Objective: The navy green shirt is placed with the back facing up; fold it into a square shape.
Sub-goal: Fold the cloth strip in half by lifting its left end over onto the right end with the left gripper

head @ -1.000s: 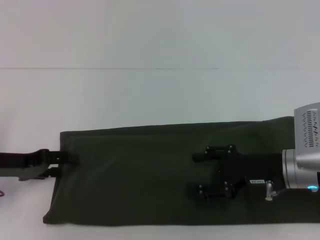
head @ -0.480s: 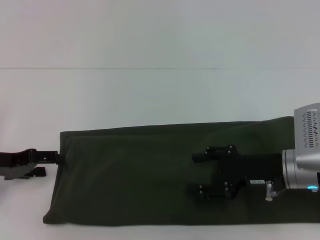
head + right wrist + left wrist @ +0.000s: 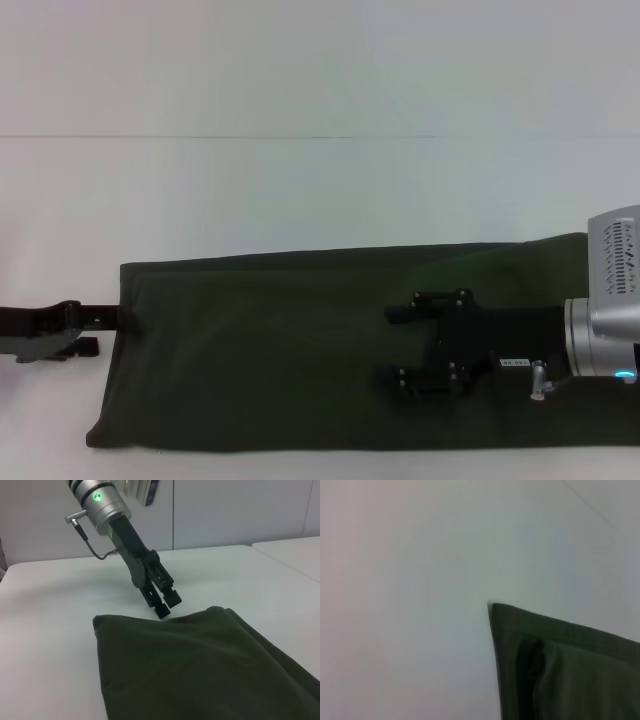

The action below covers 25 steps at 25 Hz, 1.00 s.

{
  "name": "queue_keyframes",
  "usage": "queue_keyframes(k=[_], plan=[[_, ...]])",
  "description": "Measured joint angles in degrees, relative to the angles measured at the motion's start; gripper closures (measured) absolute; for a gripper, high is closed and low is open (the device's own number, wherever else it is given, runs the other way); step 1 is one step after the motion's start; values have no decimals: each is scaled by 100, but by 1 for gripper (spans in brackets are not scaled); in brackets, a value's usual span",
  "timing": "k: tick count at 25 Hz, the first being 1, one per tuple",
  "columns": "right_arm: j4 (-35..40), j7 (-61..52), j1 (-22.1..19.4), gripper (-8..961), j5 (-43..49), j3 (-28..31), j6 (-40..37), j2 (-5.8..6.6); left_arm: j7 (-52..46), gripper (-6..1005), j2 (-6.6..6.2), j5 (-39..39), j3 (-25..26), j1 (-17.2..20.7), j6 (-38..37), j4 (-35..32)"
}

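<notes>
The dark olive-green cotton T-shirt, already folded lengthwise into a long band, is laid flat along the near part of the white table, its left short end lying just beside the left gripper and its right end passing under the right arm. No lettering is shown on the upper surface.

The cloth is judged to be light, soft and limp: it will sag and crease when lifted and has no stiffness of its own, so it is best taken by a pinch at a corner or along the hemmed short edge, through all layers, and carried low across to halve the band.

The left gripper is seen at the left short edge, near the far corner; in the right wrist view its fingers appear slightly parted just off the edge, with no cloth between them. The right gripper is held over the band's right half with its black fingers spread wide, nothing being held.

Compared with a second ago, the left gripper has been drawn back leftward off the cloth and then brought in again to the edge; the right gripper and the shirt are unchanged.
</notes>
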<state>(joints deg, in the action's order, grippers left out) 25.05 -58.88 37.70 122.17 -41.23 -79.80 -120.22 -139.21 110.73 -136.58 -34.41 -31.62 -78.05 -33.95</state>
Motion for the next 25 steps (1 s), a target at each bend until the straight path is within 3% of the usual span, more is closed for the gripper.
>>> queue_keyframes(k=[16,25], plan=[[0,-9,0,198,0,-8,9,0,-18,175,50,1,-109,-2,-1,5],[-37,-9,17,199,0,-8,67,0,-27,176,187,4,-131,-65,-3,11]])
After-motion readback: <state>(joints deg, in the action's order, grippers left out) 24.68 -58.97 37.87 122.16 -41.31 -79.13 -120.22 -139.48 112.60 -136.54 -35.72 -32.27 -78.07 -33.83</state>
